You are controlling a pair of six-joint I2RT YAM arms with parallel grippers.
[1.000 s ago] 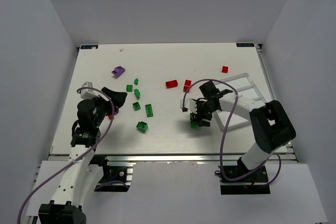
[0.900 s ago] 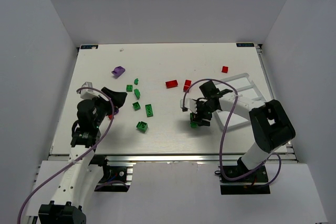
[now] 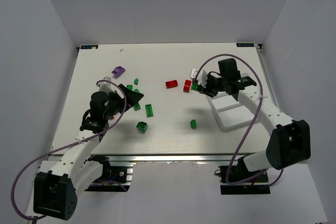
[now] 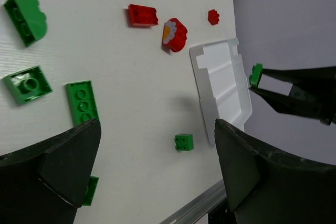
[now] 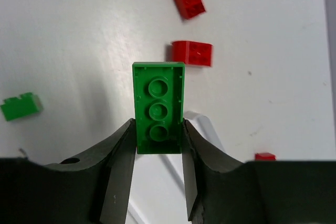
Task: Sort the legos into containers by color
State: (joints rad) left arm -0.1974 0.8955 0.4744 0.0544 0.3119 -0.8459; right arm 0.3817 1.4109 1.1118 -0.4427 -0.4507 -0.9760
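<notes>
The white desk is carrying the white tray, which is lying at its right side with its compartments running away from the arms. The right arm is stretching up from its base and bending leftward past the tray's far end; the left arm is leaning forward and to the right over the loose bricks. The left fingers are hanging spread wide above the desk, gripping nothing. The right fingers are pinching a green brick by its long sides, hollow underside facing the wrist camera, raised above the desk just off the tray's far-left corner, near two red bricks. Other green bricks and one purple brick are lying scattered on the desk
</notes>
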